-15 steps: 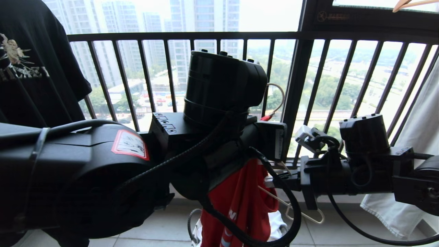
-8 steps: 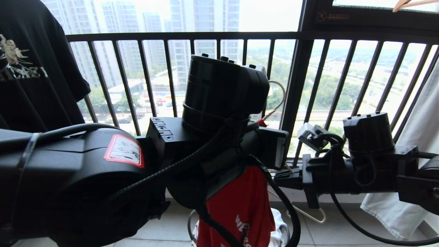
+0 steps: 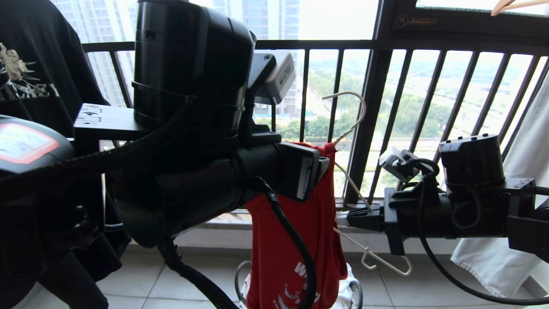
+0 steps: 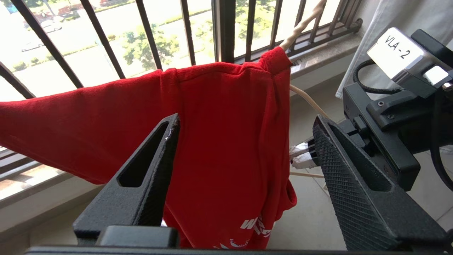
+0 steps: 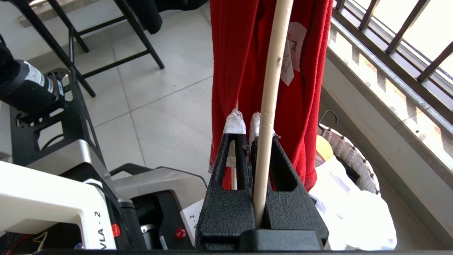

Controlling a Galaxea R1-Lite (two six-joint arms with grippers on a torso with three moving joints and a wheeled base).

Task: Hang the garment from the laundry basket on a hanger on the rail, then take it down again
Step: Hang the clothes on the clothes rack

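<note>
The bulky left arm fills the left half of the frame, hiding much of the red garment (image 3: 296,240). The left gripper (image 4: 244,141) has its fingers spread wide, the shirt hanging between them but not pinched. At right centre, the right gripper (image 5: 247,122) is pressed together on the pale hanger (image 3: 351,124). At the bottom edge the laundry basket (image 3: 356,294) is mostly cut off. Behind stands the barred railing (image 3: 300,44).

left hand (image 4: 244,141): let go, jaws wide, arm raised | garment (image 3: 296,240): higher, neck visible | hanger (image 3: 349,128): hook exposed
</note>
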